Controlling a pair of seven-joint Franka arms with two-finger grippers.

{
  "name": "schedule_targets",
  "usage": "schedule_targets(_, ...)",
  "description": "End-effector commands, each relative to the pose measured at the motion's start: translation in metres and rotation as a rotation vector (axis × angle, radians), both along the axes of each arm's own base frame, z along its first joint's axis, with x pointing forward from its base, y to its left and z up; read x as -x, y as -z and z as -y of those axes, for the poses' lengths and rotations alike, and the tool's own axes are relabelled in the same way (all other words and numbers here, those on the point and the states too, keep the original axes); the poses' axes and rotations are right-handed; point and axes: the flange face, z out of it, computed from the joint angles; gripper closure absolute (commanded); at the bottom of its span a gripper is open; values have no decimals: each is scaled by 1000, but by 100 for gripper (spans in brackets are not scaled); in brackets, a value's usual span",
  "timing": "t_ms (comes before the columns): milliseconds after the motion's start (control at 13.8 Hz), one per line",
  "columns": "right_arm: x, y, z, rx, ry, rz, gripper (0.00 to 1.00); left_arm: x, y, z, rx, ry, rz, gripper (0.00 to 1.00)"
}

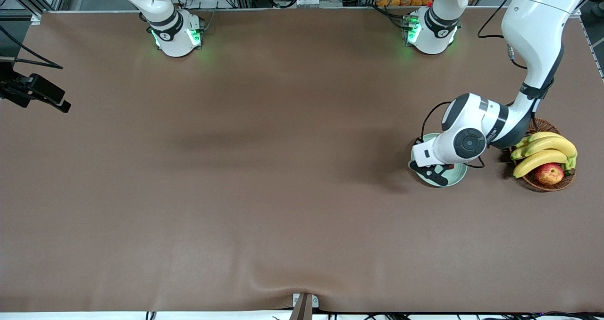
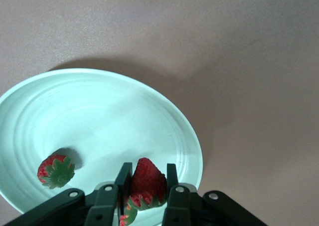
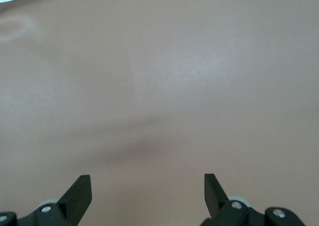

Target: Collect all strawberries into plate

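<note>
The pale mint-green plate (image 1: 460, 178) lies toward the left arm's end of the table, beside the fruit basket. My left gripper (image 1: 436, 171) is low over the plate and is shut on a red strawberry (image 2: 148, 181), tip pointing away from the wrist. In the left wrist view the plate (image 2: 99, 111) also holds a second strawberry (image 2: 56, 170) lying free. Part of a third strawberry (image 2: 127, 217) shows under the fingers (image 2: 123, 178). My right gripper (image 3: 147, 178) is open and empty over bare table; it shows at the left edge of the front view.
A brown wicker basket (image 1: 564, 182) with bananas (image 1: 542, 152) and a red-yellow apple (image 1: 549, 172) stands next to the plate, at the left arm's end. My black right gripper (image 1: 42, 93) juts in at the right arm's end.
</note>
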Motion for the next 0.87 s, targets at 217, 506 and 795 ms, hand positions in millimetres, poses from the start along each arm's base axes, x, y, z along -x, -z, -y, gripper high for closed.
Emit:
schedule_targets(217,-1,-6,-1,23,-16,4,0,-2,16,-14,24,5,29,43)
schedule_targets(506,-1,-6,2,22,-12,3,0,-7,-18,-13,3,11,79,0)
schedule_targets(795,-2,-4,1,22,-12,1,0,-24,-86,-17,-37,-3,153,0)
